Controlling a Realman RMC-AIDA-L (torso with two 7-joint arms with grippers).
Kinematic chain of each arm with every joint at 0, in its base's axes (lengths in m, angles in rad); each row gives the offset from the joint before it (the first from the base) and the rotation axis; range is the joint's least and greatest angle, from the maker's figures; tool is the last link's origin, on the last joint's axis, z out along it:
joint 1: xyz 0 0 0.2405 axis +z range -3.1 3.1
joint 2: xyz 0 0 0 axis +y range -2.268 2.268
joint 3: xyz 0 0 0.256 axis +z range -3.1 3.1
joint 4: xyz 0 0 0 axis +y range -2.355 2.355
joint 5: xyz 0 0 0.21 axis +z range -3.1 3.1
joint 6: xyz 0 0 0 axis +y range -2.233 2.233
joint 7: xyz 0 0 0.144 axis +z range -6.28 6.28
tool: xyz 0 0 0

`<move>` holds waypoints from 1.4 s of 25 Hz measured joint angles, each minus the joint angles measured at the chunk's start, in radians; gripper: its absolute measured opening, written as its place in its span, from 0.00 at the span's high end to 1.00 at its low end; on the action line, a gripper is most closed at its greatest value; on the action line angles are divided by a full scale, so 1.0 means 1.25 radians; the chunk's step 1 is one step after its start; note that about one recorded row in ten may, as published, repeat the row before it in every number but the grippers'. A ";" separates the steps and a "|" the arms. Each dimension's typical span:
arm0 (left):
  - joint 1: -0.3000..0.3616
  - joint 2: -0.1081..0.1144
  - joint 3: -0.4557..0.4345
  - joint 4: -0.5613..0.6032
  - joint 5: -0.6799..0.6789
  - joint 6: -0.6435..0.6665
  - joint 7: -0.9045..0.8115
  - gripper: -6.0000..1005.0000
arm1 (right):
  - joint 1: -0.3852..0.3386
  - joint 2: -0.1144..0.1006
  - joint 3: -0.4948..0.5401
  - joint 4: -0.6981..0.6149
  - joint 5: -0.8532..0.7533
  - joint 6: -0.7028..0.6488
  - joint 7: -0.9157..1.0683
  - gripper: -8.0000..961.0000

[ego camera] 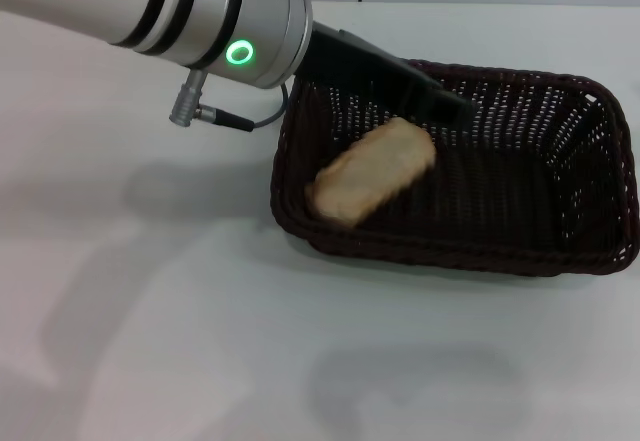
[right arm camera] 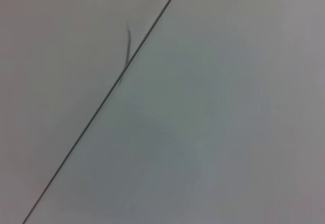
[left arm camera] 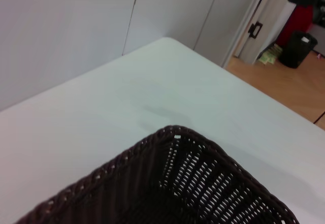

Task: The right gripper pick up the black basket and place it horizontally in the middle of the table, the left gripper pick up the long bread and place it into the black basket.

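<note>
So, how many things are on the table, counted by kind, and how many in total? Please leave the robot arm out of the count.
Basket: 1, dark woven, on the table.
Bread: 1, lying inside the basket.
Total: 2.
The left gripper is over the basket, close to the bread.
</note>
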 joint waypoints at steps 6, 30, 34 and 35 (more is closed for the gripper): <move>0.089 0.004 -0.015 0.138 0.083 -0.068 0.001 0.33 | -0.021 0.002 -0.001 -0.001 0.017 -0.058 0.004 0.49; 0.848 -0.002 -0.254 0.318 -0.466 -0.578 0.506 0.19 | 0.004 0.000 0.165 -0.085 0.348 -0.014 0.139 0.50; 0.881 -0.003 -0.326 0.262 -0.603 -0.544 0.610 0.19 | 0.022 0.001 0.175 -0.122 0.281 -0.017 0.248 0.50; 0.882 -0.003 -0.343 0.246 -0.633 -0.529 0.630 0.19 | 0.024 0.002 0.175 -0.128 0.263 -0.018 0.256 0.50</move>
